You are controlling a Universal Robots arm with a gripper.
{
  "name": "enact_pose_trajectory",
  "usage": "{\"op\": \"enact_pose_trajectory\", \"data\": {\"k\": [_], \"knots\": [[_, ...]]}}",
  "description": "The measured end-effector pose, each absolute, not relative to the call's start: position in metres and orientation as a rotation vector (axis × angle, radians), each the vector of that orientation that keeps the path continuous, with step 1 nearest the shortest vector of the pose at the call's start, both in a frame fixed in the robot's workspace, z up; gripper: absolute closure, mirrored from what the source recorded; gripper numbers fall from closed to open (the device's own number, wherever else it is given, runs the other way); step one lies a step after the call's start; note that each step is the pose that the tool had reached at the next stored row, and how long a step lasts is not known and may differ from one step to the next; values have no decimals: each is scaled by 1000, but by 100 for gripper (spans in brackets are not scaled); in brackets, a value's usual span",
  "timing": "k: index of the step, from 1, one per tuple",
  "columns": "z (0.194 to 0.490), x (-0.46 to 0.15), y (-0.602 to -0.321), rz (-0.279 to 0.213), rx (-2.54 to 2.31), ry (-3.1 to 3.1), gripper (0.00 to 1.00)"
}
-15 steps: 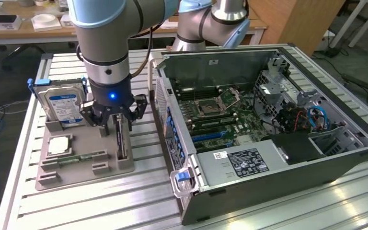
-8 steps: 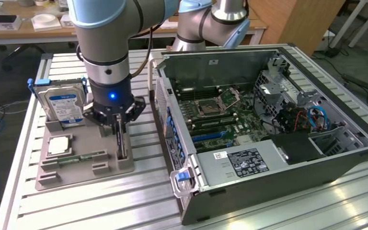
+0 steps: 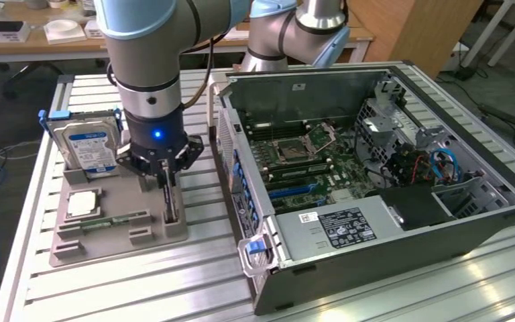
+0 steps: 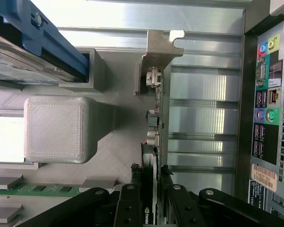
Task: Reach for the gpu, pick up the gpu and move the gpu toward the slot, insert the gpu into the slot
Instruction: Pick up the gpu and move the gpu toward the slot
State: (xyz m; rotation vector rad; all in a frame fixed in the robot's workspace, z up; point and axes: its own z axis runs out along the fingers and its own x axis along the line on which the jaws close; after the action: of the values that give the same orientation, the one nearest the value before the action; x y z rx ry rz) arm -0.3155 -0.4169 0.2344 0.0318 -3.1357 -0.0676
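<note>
In grey printed holder (image 3: 105, 238), flat upright gpu (image 3: 171, 204), black hand (image 3: 169, 178) clamping it

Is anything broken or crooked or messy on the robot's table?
Nothing stands out. The gpu stands straight on its edge in the grey holder, with the end effector down over it. The hard drive sits upright too. The computer case lies open, seemingly on purpose.
</note>
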Motion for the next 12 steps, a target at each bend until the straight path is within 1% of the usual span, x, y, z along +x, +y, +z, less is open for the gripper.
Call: {"op": "enact_pose_trajectory", "data": {"k": [8, 12], "knots": [[235, -315, -417, -68, 29, -3136, 74], [251, -315, -417, -68, 29, -3136, 74]]}}
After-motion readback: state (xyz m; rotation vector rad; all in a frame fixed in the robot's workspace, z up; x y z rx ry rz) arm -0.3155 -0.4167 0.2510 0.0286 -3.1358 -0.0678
